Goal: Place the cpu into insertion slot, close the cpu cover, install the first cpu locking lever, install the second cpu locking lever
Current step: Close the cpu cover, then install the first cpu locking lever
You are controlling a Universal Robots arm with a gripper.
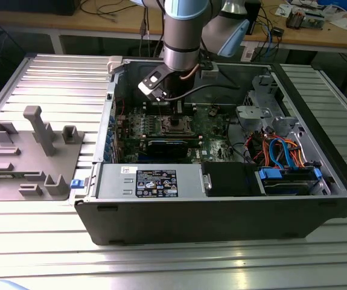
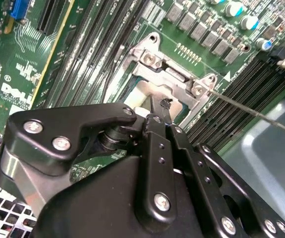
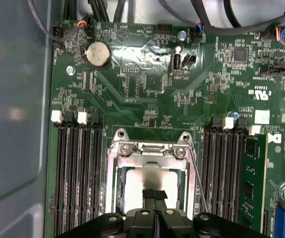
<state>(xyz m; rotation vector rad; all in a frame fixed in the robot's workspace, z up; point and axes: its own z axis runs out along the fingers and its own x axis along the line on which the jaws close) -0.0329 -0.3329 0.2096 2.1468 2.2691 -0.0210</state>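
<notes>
Silvery chip (image 3: 142, 181) looks seated in the socket (image 3: 111, 188), and I judge the cover (image 3: 154, 148) is down around it. Jaws are pressed together, tips over the chip's middle, pinching nothing I can see. One lever (image 2: 246, 111) sticks out free, so unlatched. I can't make out the second. The socket's near edge is hidden behind the jaws.
</notes>
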